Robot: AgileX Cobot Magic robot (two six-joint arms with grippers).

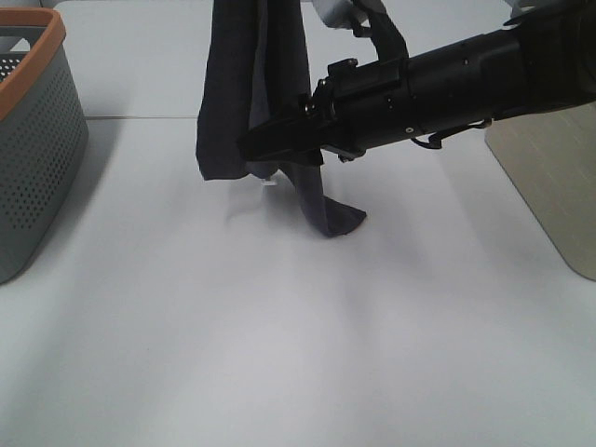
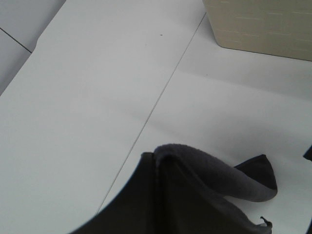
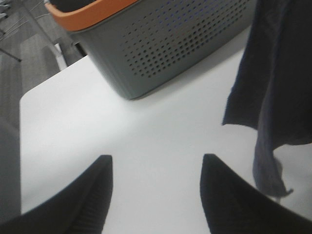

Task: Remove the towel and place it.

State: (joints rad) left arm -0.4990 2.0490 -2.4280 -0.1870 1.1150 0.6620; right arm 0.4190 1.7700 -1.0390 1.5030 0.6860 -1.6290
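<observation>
From the high camera, a plain white desk [image 1: 279,354] fills the scene, with a thin seam running across it towards twelve o'clock. A grey perforated basket [image 1: 37,140] with an orange rim stands at nine o'clock, and a beige container [image 1: 549,177] sits at three o'clock. The towel [image 1: 251,84], dark grey and limp, hangs in long folds from beyond the frame at twelve o'clock. Its lowest corner is curled on the desk near the centre. The black right arm [image 1: 466,79] reaches in from two o'clock, and its tip lies against the hanging cloth.

In the left wrist view, the white desk [image 2: 87,97] is crossed by a fine seam [image 2: 161,97], and the beige container [image 2: 258,24] shows a woven texture. The towel [image 2: 209,175] bunches close to the lens as a thick, soft roll. The left jaws are clamped on it.

In the right wrist view, grey floor [image 3: 19,39] lies beyond the desk [image 3: 146,136] edge, and the basket [image 3: 170,44] stands near. The right jaws are spread wide, with only bare desk between the fingers [image 3: 83,195]. The towel [image 3: 278,73] hangs beside them.
</observation>
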